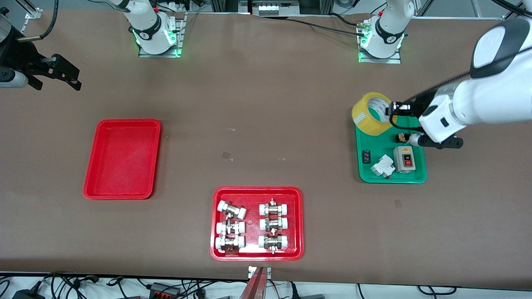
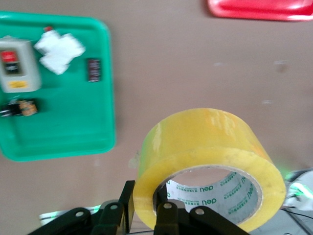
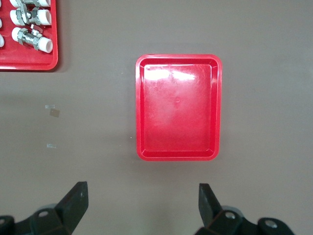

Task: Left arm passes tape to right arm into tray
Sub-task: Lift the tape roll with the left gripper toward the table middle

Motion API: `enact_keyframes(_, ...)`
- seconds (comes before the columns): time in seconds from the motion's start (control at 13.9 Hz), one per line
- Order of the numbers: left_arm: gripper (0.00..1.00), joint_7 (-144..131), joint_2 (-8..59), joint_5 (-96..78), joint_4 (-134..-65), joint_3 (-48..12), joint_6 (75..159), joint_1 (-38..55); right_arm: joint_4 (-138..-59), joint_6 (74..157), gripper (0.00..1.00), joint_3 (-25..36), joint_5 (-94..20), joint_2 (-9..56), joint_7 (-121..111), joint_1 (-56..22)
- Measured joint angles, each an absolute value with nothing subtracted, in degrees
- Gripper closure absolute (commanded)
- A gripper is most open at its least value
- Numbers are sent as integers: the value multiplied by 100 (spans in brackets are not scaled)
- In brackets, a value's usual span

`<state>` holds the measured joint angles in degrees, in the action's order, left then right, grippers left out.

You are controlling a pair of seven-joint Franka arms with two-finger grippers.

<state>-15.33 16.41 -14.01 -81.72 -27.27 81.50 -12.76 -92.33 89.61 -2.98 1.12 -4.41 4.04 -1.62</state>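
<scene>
Two grippers in view. Left gripper [image 1: 392, 111] is clamped on the tape [image 1: 371, 113], one finger [image 2: 166, 215] inside the pale core, the other outside the yellow wall; roll is up in the air, tilted, over the edge of the green tray [image 1: 374, 172] at the left arm's end of the table. Right gripper [image 1: 62, 74] hangs with fingers [image 3: 76, 200] spread wide, nothing between them, over bare table at the right arm's end; right arm waits. The tray [image 1: 122, 158] lies flat, glossy, holding nothing, nearer the front camera than the right gripper, well apart from the tape. Surface is a brown table [image 1: 266, 104] with small tape scraps [image 1: 227, 155] mid-table. Fittings tray [image 1: 218, 251] sits near the front edge, six white-capped fittings [image 1: 231, 210] in it. Green tray holds a switch box [image 1: 404, 158] and a white breaker [image 1: 382, 166]. Cables along the edges.
</scene>
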Motion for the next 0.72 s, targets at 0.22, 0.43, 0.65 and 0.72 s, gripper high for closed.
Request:
enact_keyframes(0.22, 100, -2436, 2000, -2050, -7994, -2762, 9104, -645, -9235, 8956, 0, -298, 112, -416, 402, -162)
enact_keyframes(0.43, 100, -3171, 2708, -2883, -7947, -2776, 10484, -14, -9244, 8931, 0, -298, 112, -318, 400, -163)
enact_keyframes(0.65, 100, -4082, 3191, -3107, -7891, -2790, 11797, 632, -9253, 8905, 0, -300, 68, -159, 347, -165)
enact_keyframes(0.72, 100, -4507, 3304, -3221, -7881, -2797, 12322, 852, -9256, 8868, 0, -301, -103, -105, 263, -167)
